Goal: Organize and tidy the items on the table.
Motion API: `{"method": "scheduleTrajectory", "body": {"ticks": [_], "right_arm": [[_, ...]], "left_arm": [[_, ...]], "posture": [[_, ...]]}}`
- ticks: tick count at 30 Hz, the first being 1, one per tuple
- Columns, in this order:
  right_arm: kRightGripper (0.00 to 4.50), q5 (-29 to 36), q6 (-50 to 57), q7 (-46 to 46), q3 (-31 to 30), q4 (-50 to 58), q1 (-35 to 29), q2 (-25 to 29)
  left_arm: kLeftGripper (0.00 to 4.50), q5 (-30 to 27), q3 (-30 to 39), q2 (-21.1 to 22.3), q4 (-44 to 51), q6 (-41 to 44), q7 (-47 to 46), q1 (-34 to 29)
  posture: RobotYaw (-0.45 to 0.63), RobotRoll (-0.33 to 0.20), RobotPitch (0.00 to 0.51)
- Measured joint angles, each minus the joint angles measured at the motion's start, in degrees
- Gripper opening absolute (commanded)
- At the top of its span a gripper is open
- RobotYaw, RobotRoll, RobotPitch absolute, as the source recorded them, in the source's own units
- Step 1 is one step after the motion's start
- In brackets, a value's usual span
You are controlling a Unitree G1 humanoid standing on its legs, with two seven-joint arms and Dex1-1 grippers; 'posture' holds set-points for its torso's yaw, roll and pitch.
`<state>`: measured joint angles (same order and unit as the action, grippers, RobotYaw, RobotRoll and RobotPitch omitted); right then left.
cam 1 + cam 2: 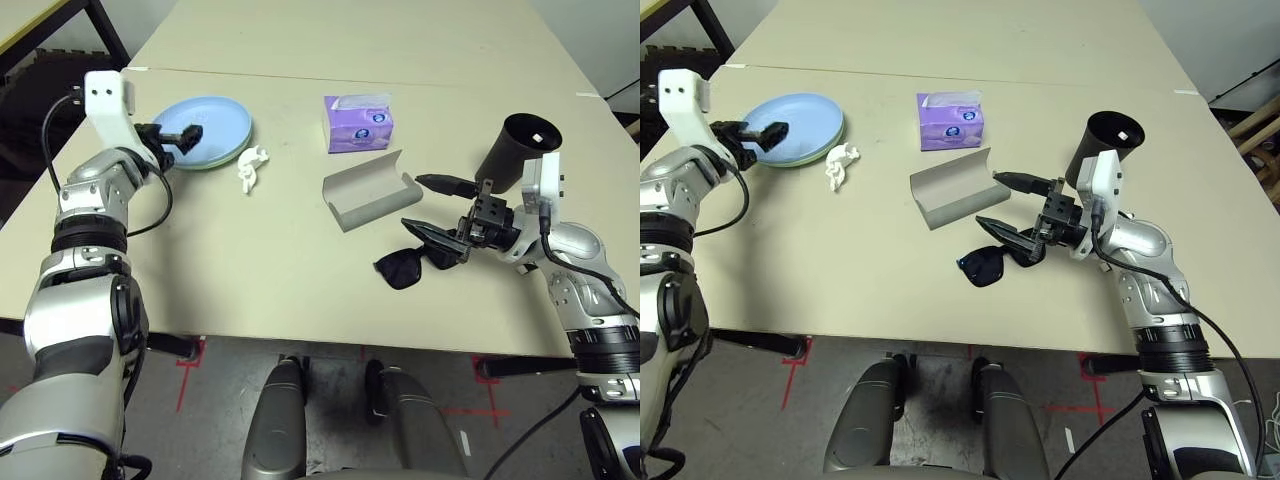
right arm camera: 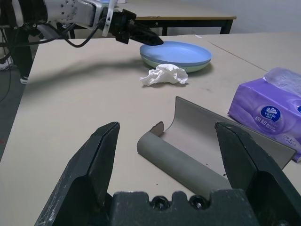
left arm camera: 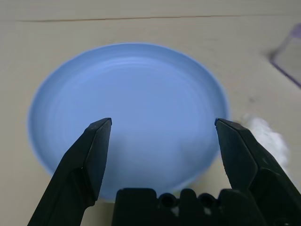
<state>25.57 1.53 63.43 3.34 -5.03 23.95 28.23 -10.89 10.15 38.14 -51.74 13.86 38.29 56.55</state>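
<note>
Stacking shows at the far left of your bench (image 1: pixel 300 300): the light blue plate (image 1: pixel 215 125) lies on the pale green plate (image 2: pixel 188 65), whose rim peeks out beneath. Your left hand (image 1: pixel 185 135) hovers over the near edge of the blue plate, fingers spread wide with nothing between them. Just beside the plates sits the crumpled white tissue wad (image 1: pixel 252 167). Toward the middle lies the grey glasses case (image 1: pixel 370 190), open and on its side, with a purple tissue pack (image 1: pixel 358 123) behind it. Near the front edge you have the black sunglasses (image 1: pixel 408 265), and your right hand (image 1: pixel 440 215) hangs over them, also fully spread and holding nothing. A black cup (image 1: pixel 515 150) stands upright behind that wrist.

Your bench is plain beige and matte, with a seam running across it farther back. Below the front edge you see grey floor with red tape marks (image 1: pixel 190 360), and in the right wrist view another table (image 2: pixel 188 21) stands beyond.
</note>
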Motion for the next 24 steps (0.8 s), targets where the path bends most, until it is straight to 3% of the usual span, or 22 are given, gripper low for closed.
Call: {"method": "scheduleTrajectory", "body": {"ticks": [12, 24], "right_arm": [[4.5, -0.07, -0.33, 0.05, 0.0, -0.27, -0.05, 0.13], [4.5, -0.44, -0.65, 0.06, -0.03, -0.7, -0.05, 0.13]], "left_arm": [[4.48, -0.2, -3.48, -1.0, 14.69, 6.65, 7.44, -6.19], [4.48, 1.73, -7.06, -3.36, 12.06, 6.13, 9.15, -6.15]], "posture": [[0.18, 0.0, 0.179], [0.17, 0.0, 0.179]]}}
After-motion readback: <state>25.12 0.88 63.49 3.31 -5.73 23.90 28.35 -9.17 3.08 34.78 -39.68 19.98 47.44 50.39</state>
